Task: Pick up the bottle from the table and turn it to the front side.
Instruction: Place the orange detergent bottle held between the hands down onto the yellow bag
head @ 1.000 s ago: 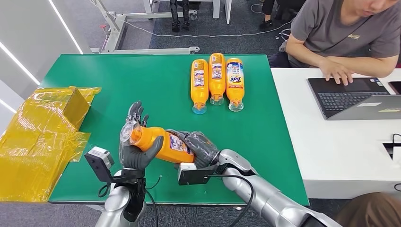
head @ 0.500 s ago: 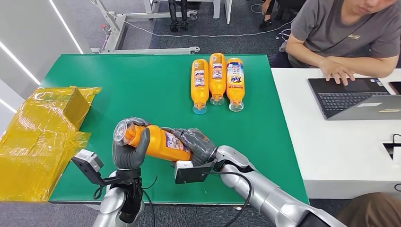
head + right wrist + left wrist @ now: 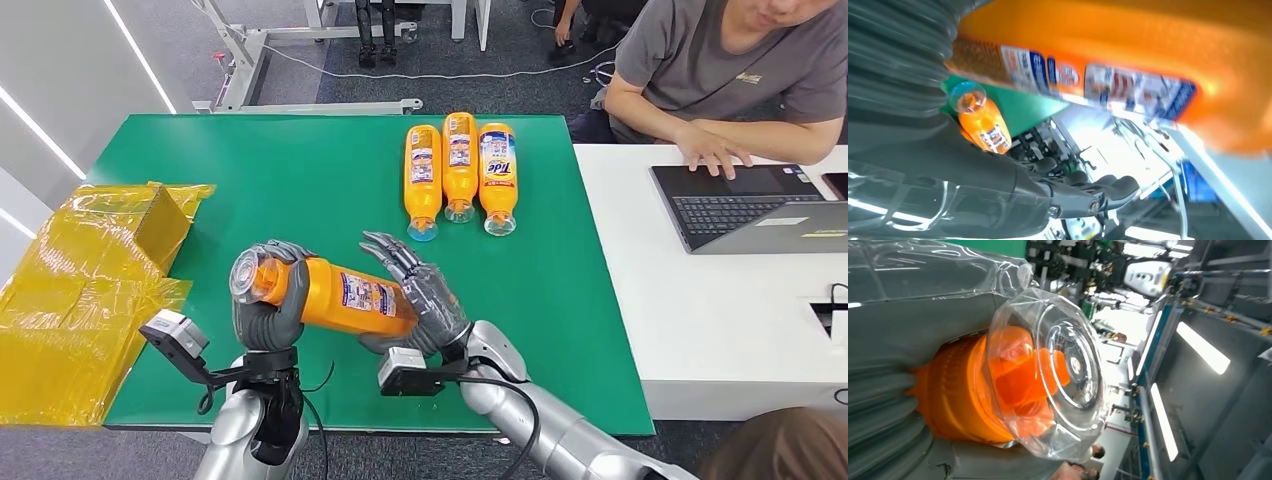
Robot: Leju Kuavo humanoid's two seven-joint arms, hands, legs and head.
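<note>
We see the right hand (image 3: 425, 300) has just let go, fingers now spread beside the bottle (image 3: 335, 295), leaving the left hand (image 3: 268, 310) gripping its neck above the table (image 3: 300, 180), so the handover for turning looks done.

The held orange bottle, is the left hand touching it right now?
Touching. In the head view the left hand wraps around the neck of the orange bottle; the left wrist view shows the neck seated against the grey hand.
</note>
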